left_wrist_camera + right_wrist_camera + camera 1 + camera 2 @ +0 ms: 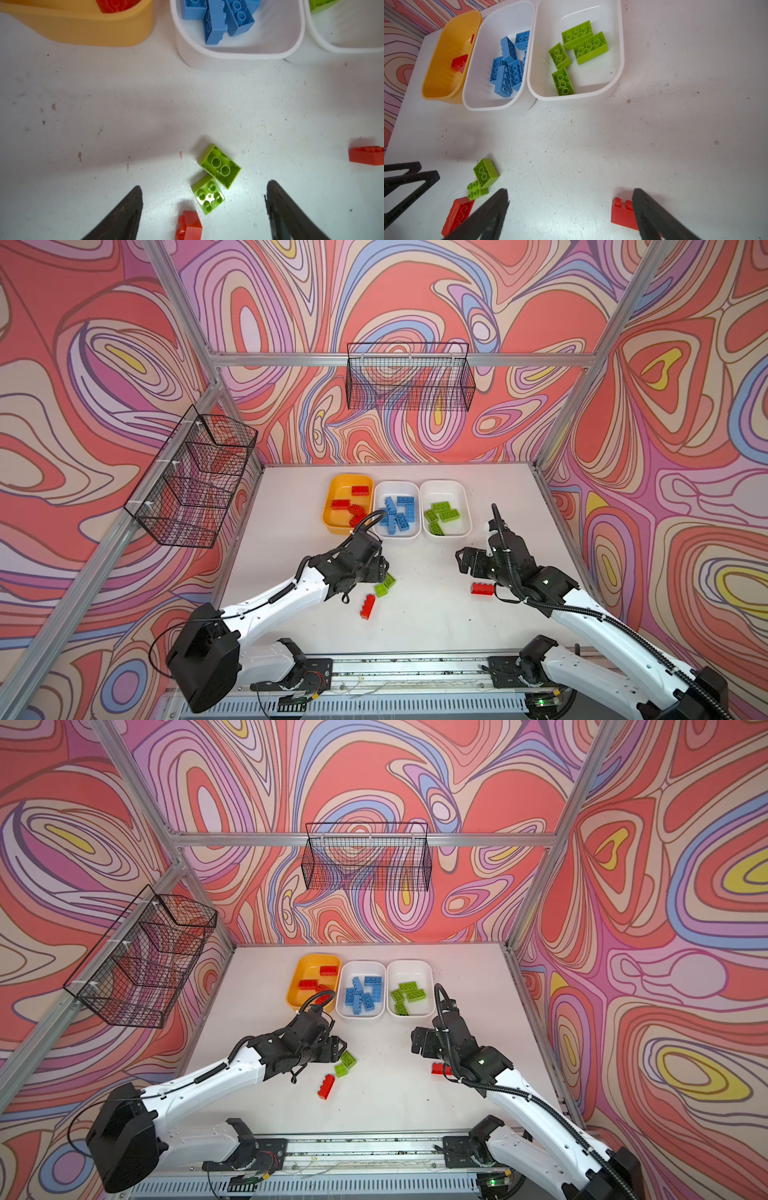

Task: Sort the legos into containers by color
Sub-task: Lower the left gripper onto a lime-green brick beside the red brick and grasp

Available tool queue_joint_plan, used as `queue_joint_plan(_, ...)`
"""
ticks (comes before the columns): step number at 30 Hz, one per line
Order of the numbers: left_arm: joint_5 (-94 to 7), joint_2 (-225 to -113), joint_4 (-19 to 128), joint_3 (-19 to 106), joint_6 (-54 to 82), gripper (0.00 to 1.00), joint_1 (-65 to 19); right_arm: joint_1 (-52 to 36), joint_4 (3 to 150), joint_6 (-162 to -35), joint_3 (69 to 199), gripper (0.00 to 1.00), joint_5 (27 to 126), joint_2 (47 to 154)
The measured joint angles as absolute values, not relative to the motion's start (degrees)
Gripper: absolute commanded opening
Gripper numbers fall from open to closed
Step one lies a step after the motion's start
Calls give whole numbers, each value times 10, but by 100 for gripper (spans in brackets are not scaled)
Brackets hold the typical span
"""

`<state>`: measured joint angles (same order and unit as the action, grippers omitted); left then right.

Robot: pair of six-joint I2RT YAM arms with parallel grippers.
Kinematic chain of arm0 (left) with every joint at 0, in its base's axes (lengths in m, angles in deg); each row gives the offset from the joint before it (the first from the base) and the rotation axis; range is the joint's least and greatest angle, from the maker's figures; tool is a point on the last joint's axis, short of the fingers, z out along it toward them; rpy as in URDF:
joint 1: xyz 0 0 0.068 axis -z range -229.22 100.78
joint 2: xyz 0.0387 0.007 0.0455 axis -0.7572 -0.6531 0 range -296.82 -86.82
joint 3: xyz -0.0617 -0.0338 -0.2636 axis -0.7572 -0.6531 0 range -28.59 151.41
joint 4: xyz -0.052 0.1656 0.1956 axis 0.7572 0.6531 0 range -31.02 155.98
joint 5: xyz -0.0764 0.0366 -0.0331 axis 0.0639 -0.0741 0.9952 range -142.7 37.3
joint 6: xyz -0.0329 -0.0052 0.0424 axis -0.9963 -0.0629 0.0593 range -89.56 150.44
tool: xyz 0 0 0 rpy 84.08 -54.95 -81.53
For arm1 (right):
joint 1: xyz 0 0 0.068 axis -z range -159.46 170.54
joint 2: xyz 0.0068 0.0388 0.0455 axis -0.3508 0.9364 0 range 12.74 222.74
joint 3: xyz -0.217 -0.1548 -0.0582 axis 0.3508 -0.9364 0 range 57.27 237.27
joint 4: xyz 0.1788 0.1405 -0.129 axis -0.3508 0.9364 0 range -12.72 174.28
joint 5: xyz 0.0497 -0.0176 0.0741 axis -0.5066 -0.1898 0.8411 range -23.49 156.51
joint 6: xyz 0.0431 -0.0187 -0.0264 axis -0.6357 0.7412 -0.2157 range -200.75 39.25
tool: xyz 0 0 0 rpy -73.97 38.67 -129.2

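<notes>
Tubs sit side by side at the far edge of the desk (436,626), one colour each: reds in the yellow tub (327,510), blues in the middle white tub (395,488), greens in the right white tub (455,491).

Four bricks are loose on the desk. Two are green and touching: the bigger green brick (219,166) lies hollow side up, the small green brick (207,196) studs up. A long red brick (368,605) lies just beside them. Another red brick (483,588) is well apart, by the right arm.

The left gripper (204,184) is spread and empty, low over the green pair, probably lined up to pick one. Since the two touch, pinching one may nudge the other.

The right gripper (570,190) is spread wide and empty. One finger is just beside the far red brick and partly covers it in the right wrist view, so it looks staged for that one.
</notes>
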<state>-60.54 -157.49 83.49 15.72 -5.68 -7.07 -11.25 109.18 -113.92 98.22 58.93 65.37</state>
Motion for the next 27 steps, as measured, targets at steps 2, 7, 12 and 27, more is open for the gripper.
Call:
queue_joint_plan(2,-602,-1569,834,151,-51,79,-71,-120,1091,-1144,991,98,588,659)
queue_joint_plan(7,-574,-1582,812,145,-26,79,-71,-142,1090,-1153,1004,98,578,673)
queue_joint_plan(12,-552,-1645,787,146,18,79,-68,-157,1092,-1158,1005,98,570,681)
queue_joint_plan(27,-553,-1753,751,178,177,79,-50,-159,1103,-1151,1003,98,557,653)
